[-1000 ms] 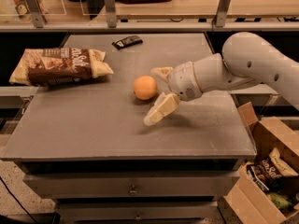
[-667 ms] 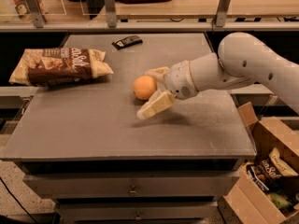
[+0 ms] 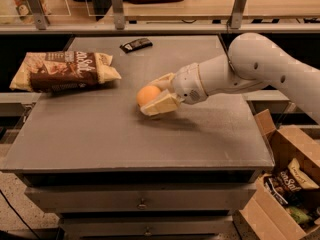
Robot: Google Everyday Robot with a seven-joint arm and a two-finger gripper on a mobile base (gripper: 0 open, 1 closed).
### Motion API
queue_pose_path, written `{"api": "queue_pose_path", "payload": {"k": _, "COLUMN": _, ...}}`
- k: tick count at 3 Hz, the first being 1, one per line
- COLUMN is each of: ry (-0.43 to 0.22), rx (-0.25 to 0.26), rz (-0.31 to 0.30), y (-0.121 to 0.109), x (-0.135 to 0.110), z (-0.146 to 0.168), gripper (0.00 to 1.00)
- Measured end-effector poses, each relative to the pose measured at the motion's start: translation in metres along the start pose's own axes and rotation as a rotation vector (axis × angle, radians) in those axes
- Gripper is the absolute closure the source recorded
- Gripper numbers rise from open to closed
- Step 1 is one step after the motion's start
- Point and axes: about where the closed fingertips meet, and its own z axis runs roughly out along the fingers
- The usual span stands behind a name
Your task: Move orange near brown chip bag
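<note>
The orange [image 3: 147, 94] sits on the grey table [image 3: 100, 139] near its middle. My gripper [image 3: 150, 96] reaches in from the right on the white arm [image 3: 260, 69] and is closing on the orange, one cream finger [image 3: 159, 104] in front of it and the other behind. The orange still rests on the tabletop. The brown chip bag [image 3: 65, 71], with a dark brown middle, cream ends and white script, lies at the table's back left, well apart from the orange.
A small flat black wrapped bar [image 3: 136, 44] lies at the back of the table. An open cardboard box [image 3: 285, 184] with snack bags stands on the floor at the right. A shelf rail with posts [image 3: 118, 6] runs behind the table.
My gripper has moved left so that its fingers straddle the orange, and the fingers are coming together on it. The orange has shifted slightly left, and the chip bag has stayed where it was.
</note>
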Motion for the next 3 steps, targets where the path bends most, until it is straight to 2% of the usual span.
{"api": "queue_pose_path", "payload": {"k": 1, "ry": -0.003, "rx": -0.013, "rz": -0.004, "y": -0.001, "x": -0.005, "z": 0.002, "gripper": 0.86}}
{"api": "queue_pose_path", "payload": {"k": 2, "ry": -0.016, "rx": -0.040, "rz": -0.029, "y": -0.005, "x": -0.018, "z": 0.014, "gripper": 1.00}}
{"api": "queue_pose_path", "payload": {"k": 3, "ry": -0.037, "rx": -0.089, "rz": -0.064, "y": -0.009, "x": -0.035, "z": 0.032, "gripper": 1.00}}
